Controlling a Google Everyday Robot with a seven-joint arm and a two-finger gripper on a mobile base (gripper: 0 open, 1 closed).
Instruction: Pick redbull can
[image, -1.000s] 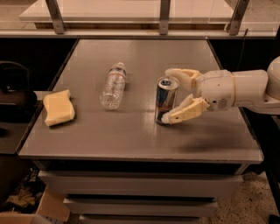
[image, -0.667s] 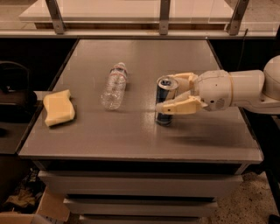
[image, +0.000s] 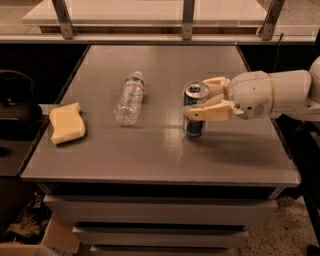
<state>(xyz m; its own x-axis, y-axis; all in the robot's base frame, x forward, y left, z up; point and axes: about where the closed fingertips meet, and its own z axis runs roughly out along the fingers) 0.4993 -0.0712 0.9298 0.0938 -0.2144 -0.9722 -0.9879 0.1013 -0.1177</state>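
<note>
The redbull can (image: 194, 125) is a slim blue and silver can with a silver top. It is held upright just above the grey table (image: 150, 150), right of centre. My gripper (image: 196, 98) comes in from the right on a white arm. Its cream fingers (image: 210, 112) are closed on the can's upper half, one across the near side and one behind the far side. The can's base does not touch the table.
A clear plastic water bottle (image: 129, 98) lies on its side left of the can. A yellow sponge (image: 66, 122) lies near the table's left edge. A railing with metal posts (image: 187, 20) runs behind the table. A dark chair (image: 15, 105) stands at the left.
The near finger has swung in from a spread position and closed against the can. The can and gripper have shifted slightly right and up in the view.
</note>
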